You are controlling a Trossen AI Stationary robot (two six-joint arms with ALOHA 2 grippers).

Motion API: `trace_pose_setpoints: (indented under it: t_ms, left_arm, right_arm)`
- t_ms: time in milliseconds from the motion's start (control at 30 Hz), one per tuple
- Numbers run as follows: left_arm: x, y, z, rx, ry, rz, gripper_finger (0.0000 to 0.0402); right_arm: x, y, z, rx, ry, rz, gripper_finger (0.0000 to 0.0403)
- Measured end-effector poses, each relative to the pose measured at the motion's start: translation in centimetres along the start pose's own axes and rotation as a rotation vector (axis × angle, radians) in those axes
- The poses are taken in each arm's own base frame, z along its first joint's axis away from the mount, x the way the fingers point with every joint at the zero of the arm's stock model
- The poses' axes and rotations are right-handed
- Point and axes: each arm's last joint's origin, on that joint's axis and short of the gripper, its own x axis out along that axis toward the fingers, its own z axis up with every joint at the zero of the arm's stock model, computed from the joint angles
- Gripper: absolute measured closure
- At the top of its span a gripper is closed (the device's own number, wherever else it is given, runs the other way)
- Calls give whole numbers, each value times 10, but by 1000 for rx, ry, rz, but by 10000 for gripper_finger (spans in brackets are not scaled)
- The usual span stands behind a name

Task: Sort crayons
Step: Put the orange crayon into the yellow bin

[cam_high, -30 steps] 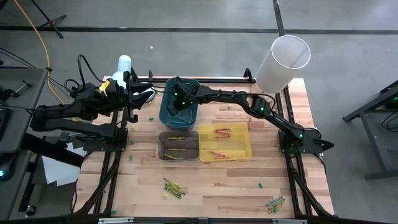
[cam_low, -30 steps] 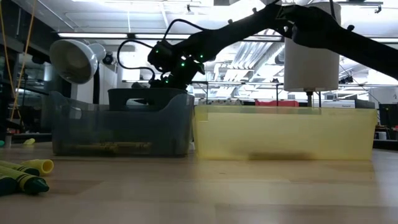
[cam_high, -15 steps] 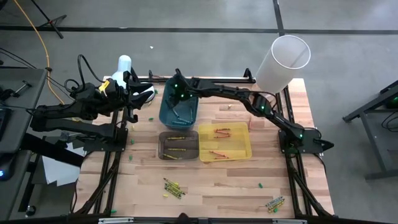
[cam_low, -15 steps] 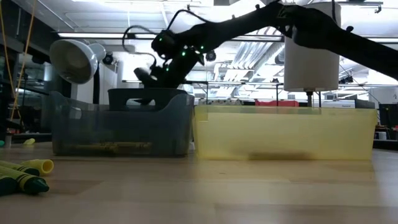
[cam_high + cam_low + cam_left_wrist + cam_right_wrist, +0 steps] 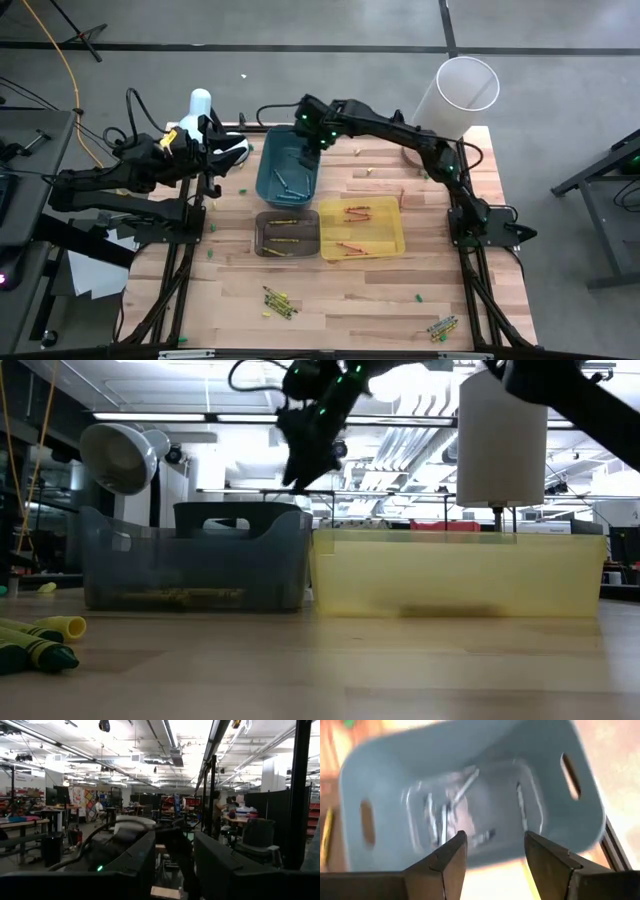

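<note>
The right gripper (image 5: 311, 140) hangs above the far right edge of the blue bin (image 5: 287, 170), at the back of the table (image 5: 380, 300). In the low view it (image 5: 300, 465) is clear of the bin's rim, with air beneath it. Its jaws are parted, and the wrist view shows nothing between the fingers (image 5: 447, 860); the gap frames the blue bin (image 5: 385, 775) below.

Several crayons (image 5: 445, 812) lie loose on that bin's floor, well under the open jaws and not touching them. From above, the same crayons (image 5: 284, 180) show as thin pale sticks near the bin's front end.

Nearer the front sit two more bins side by side: a grey bin (image 5: 287, 233) with a few yellowish-green crayons (image 5: 283, 240) in it, and a yellow bin (image 5: 361, 228) holding red crayons (image 5: 356, 212). A loose green and yellow pile (image 5: 278, 301) lies on the wood at the front left, and a second pile (image 5: 441, 326) near the front right corner. The low view shows the near ends of the first pile (image 5: 40, 640) at the table's left edge.

The left gripper (image 5: 232, 152) waits at the table's back left edge, beside the blue bin; its fingers (image 5: 220, 865) stand apart with nothing between them. A white tube (image 5: 455, 100) stands at the back right corner.
</note>
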Motion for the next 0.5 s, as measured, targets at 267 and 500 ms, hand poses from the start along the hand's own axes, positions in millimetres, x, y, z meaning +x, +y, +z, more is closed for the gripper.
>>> trace_pose_setpoints:
  t_ms: [267, 500]
  left_arm:
    - [0, 0, -2, -18, 21, 1, 282]
    - [0, 0, -2, -32, 24, 1, 282]
  right_arm:
    - [-45, 4, -14, -84, 84, 55, 213]
    - [-67, 10, -23, -120, 89, 92, 213]
